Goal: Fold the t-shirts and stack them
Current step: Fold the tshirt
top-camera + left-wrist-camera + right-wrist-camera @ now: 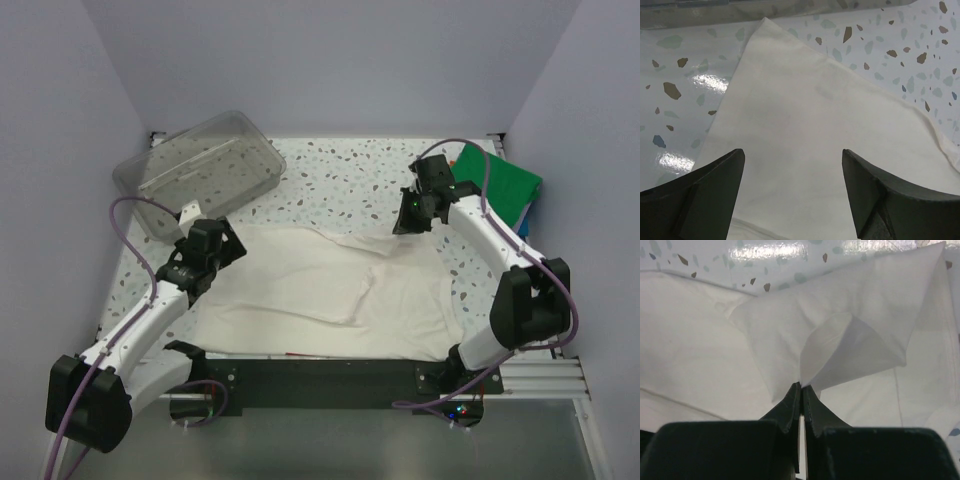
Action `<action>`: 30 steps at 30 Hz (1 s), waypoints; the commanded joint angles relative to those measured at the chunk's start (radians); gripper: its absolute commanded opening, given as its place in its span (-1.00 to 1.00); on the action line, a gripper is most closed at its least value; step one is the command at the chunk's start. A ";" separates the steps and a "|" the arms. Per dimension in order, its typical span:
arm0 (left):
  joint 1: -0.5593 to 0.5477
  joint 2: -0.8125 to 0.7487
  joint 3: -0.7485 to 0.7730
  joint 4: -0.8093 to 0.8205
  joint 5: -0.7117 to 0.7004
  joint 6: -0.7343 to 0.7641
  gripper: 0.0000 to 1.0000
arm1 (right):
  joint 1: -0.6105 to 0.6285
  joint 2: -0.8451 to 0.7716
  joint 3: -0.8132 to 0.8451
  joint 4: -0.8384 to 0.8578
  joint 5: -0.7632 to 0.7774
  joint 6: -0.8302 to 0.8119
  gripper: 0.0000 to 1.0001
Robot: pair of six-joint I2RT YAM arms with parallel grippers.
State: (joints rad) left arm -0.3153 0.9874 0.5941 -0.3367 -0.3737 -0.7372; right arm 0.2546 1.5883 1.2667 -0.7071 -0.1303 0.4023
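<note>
A cream-white t-shirt (330, 290) lies spread across the middle of the table, with a fold of it raised at its far right corner. My right gripper (402, 226) is shut on that corner. In the right wrist view its jaws (802, 386) pinch a peak of the cream cloth (840, 305), which fans out beyond them. My left gripper (230, 250) hovers at the shirt's far left corner. In the left wrist view it stands open (792, 165) over the flat cloth (805, 115), holding nothing. Folded t-shirts sit stacked at the far right, a green one (503, 180) on top with a blue edge (528, 214) below.
A clear plastic tub (200, 170) lies tilted at the far left, just beyond the left gripper; its rim (740, 10) shows along the top of the left wrist view. Speckled table (340, 180) shows behind the shirt. Walls close in the left, right and back.
</note>
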 commanded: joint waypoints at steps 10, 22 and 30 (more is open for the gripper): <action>0.021 0.112 -0.073 0.174 0.048 -0.053 0.68 | 0.012 -0.362 -0.171 -0.253 -0.029 0.081 -1.00; 0.024 0.097 -0.108 0.208 -0.057 -0.085 0.70 | 0.011 -0.491 -0.317 -0.301 -0.045 0.122 -1.00; 0.041 0.149 -0.119 0.252 -0.102 -0.070 0.64 | 0.012 -0.479 -0.334 -0.284 -0.054 0.107 -1.00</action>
State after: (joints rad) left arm -0.2878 1.1164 0.4751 -0.1493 -0.4175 -0.8013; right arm 0.2630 1.1175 0.9295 -0.9928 -0.1543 0.5064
